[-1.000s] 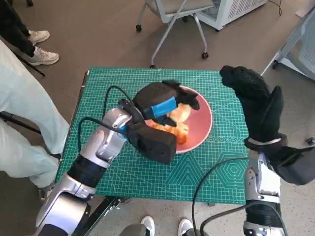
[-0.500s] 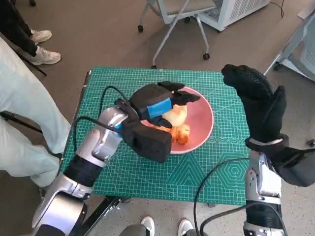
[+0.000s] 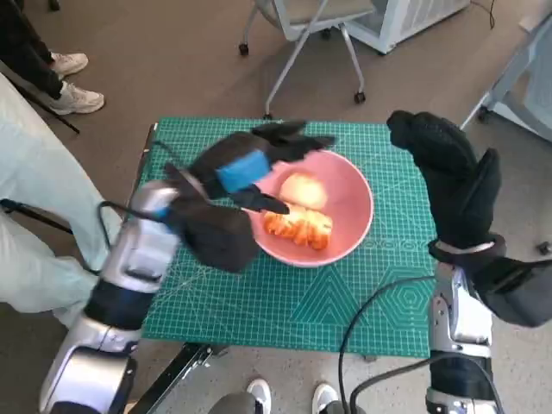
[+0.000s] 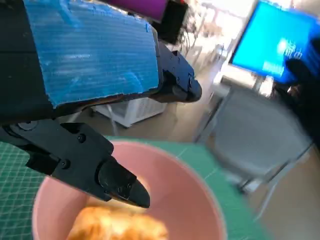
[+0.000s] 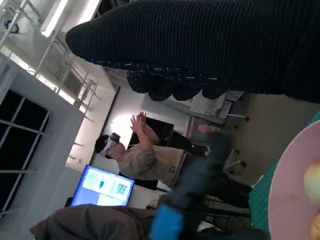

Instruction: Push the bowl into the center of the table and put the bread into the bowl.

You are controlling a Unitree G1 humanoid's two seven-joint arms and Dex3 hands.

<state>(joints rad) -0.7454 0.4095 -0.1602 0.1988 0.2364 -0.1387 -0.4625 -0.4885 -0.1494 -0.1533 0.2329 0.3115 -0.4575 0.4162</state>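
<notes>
Head view, near to far. Nearest, two pale forearms rise from the near edge of a green gridded cutting mat (image 3: pixel 285 306) that covers the small table. The right hand in a black knitted glove (image 3: pixel 448 177) is raised over the mat's right side, well apart from the dish, fingers extended together and holding nothing. The left hand, black with blue tape over its back (image 3: pixel 250 168), hovers above the left rim of a shallow pink round bowl (image 3: pixel 354 216); its fingers are spread, reaching toward the far right, and grip nothing. The bowl sits on the mat at about the middle of the table. Inside it lie the golden-brown bread pieces (image 3: pixel 299 226), a ridged orange-brown piece near the near wall and a paler rounded piece just beyond it, the two touching.

Left wrist view: the left hand (image 4: pixel 95 100) is above the bowl (image 4: pixel 190 190), a black fingertip over the bread (image 4: pixel 120 225) without clearly touching it.

Farther off, a grey wheeled chair (image 3: pixel 302 26) stands on the brown floor beyond the table.
</notes>
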